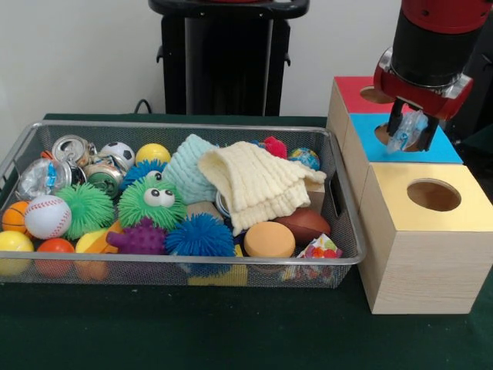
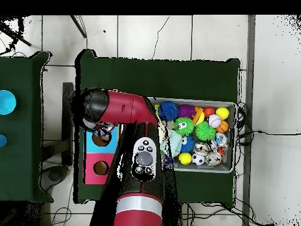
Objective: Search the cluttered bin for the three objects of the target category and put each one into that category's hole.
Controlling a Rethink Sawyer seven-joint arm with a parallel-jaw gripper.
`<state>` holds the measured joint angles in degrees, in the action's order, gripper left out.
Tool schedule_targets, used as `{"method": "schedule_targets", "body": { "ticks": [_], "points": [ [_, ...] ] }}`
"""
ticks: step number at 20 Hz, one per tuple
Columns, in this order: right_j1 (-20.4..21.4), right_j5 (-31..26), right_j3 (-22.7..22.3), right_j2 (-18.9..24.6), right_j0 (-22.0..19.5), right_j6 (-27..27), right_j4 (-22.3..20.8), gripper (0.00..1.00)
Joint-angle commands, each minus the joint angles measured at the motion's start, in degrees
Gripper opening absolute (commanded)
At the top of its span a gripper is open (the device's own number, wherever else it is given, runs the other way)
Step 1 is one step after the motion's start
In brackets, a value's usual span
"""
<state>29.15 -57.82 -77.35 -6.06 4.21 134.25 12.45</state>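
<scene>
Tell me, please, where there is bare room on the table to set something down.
Free: the green cloth strip in front of the bin, continuing before the yellow-topped box. Crowded: the bin is packed with balls and cloths. Over the blue-topped box, the tool holds a clear bottle.

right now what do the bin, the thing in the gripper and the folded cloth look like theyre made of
The bin: silver wire mesh with a metal rim, see-through walls. The bottle held in the gripper: thin clear plastic, probably, as it looks crinkled and translucent. The cream cloth: soft ribbed fabric, likely knit, lying in folds.
</scene>
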Motion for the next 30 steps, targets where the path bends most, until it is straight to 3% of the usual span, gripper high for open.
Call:
{"method": "schedule_targets", "body": {
  "ticks": [1, 4, 8, 10, 18, 25, 30],
  "points": [
    [0.0, -6.7, -2.4, 6.3, -1.9, 0.0, 0.1, 0.00],
    [2.1, -4.6, -3.7, 5.2, -0.5, 0.5, -0.7, 0.00],
    [7.6, -9.8, -5.0, 2.9, 2.8, 5.9, 0.1, 0.00],
    [8.1, -10.8, -5.3, 2.8, 2.9, 6.3, 0.3, 0.00],
    [6.0, -11.9, -5.7, 5.2, -0.2, 2.2, 1.0, 0.00],
    [2.7, -7.9, -4.3, 6.4, -2.3, -1.6, -0.7, 0.00],
    [2.7, -8.0, -4.3, 6.8, -2.9, -2.0, -1.7, 0.00]
  ]
}}
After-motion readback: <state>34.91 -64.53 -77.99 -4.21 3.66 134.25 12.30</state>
